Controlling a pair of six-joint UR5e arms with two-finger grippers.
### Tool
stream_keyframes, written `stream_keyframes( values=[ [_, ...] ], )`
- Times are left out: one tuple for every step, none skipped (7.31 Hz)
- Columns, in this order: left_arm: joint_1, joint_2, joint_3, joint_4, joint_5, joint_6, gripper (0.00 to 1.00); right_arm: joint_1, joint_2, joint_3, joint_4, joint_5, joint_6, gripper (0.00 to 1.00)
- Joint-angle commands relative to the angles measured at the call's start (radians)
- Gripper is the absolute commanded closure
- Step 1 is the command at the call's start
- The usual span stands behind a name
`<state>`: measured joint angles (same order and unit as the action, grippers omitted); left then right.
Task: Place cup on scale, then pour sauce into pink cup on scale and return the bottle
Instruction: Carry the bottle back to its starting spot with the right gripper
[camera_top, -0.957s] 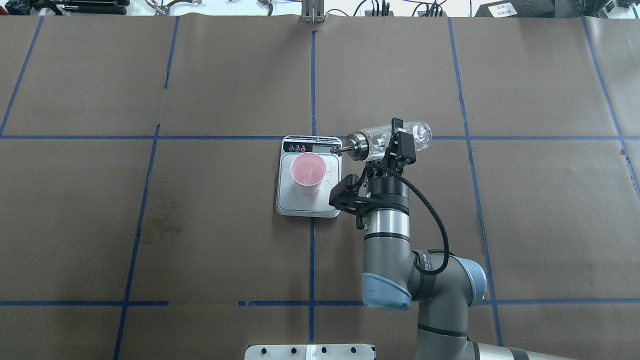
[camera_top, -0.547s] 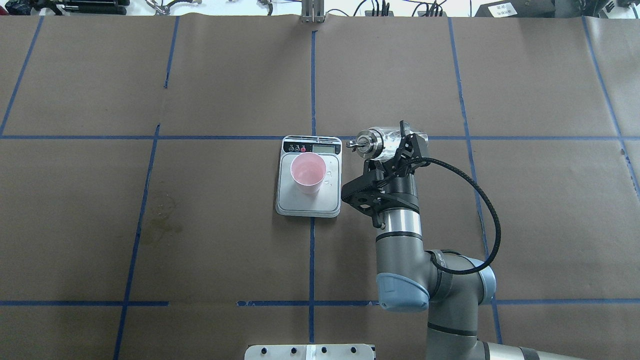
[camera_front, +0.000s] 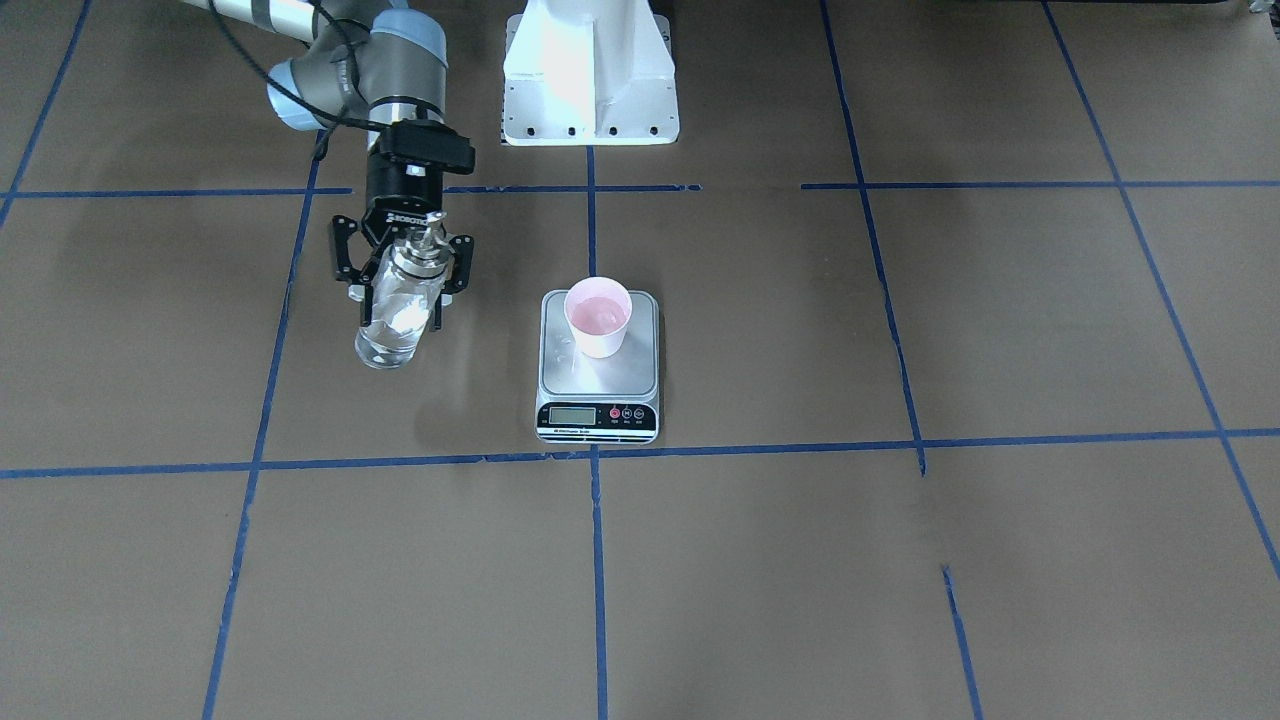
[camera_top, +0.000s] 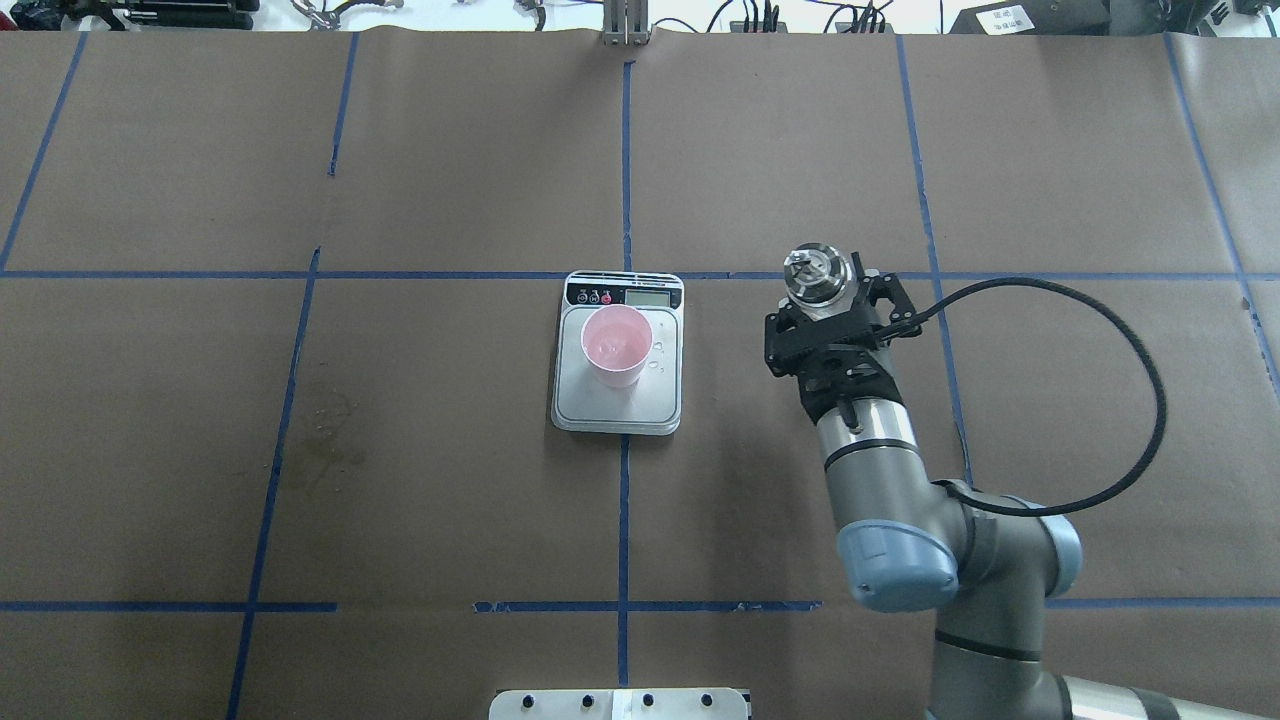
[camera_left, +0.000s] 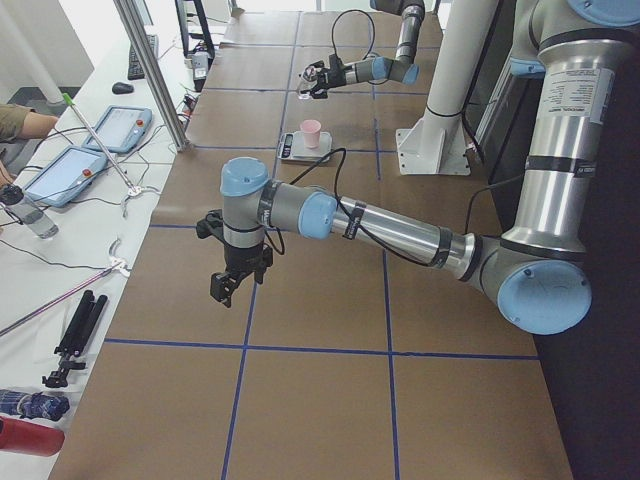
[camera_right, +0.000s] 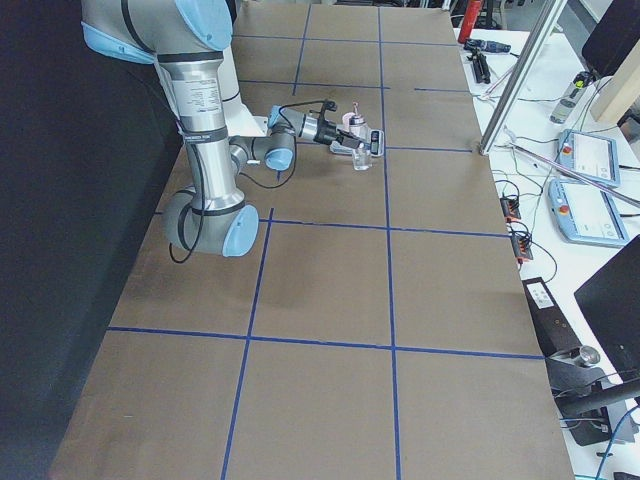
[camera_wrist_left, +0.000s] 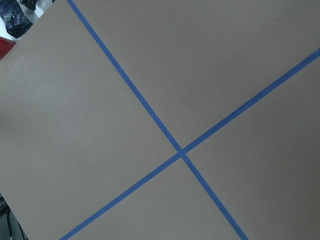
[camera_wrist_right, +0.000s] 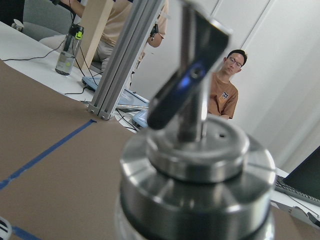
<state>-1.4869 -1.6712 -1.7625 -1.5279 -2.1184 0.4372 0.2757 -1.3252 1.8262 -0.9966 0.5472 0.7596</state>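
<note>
Your desk (camera_top: 400, 450) is covered in brown paper marked into large squares by blue tape lines (camera_top: 625, 150), and a faint dark stain (camera_top: 320, 440) shows on the paper toward its left side. A white mounting base (camera_front: 590, 70) sits at the robot's edge. Beyond the far edge lie cables and tools. A side bench with tablets (camera_left: 120, 128) runs along it, behind an aluminium post (camera_wrist_right: 125, 55), and a person in a brown shirt (camera_wrist_right: 222, 97) sits past that.

Near the desk's middle, on a tape line, lies the flat rectangular silver-grey kitchen scale (camera_top: 617, 410) with its black display strip toward the far edge. The small pale pink tapered cup (camera_top: 617, 345) stands upright on its platform, with a few clear drops just beside it.

To the scale's right and apart from it, the right pincer (camera_front: 398, 285) is clamped on the clear glass bottle (camera_front: 395, 310), whose metal spout points up. Colourless sauce (camera_front: 385, 340) shows in its lower part. Its base is clear of the paper.

The left pincer (camera_left: 232, 283) hangs over bare paper near the desk's left end; its fingers are apart.
</note>
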Motion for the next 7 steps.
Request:
stream_keyframes(
  values=[
    [-0.003, 0.001, -0.009, 0.002, 0.0, 0.0, 0.0, 0.092, -0.097, 0.082, -0.001, 0.17, 0.19, 1.0],
    [-0.003, 0.001, -0.011, 0.002, 0.0, 0.0, 0.0, 0.184, -0.098, 0.084, -0.001, 0.339, 0.457, 1.0],
    [-0.003, 0.001, -0.011, 0.002, 0.0, 0.0, 0.0, 0.226, -0.101, 0.087, -0.01, 0.409, 0.54, 1.0],
    [-0.004, 0.001, -0.015, 0.002, 0.0, 0.0, 0.0, 0.227, -0.112, 0.082, -0.01, 0.409, 0.547, 1.0],
    [-0.004, 0.001, -0.017, 0.002, 0.0, 0.0, 0.0, 0.231, -0.123, 0.079, -0.011, 0.409, 0.553, 1.0],
    [-0.004, 0.001, -0.02, 0.002, 0.0, 0.0, 0.0, 0.231, -0.156, 0.076, -0.011, 0.409, 0.554, 1.0],
    [-0.004, 0.001, -0.023, 0.002, 0.0, 0.0, 0.0, 0.231, -0.176, 0.062, -0.01, 0.407, 0.554, 1.0]
  ],
)
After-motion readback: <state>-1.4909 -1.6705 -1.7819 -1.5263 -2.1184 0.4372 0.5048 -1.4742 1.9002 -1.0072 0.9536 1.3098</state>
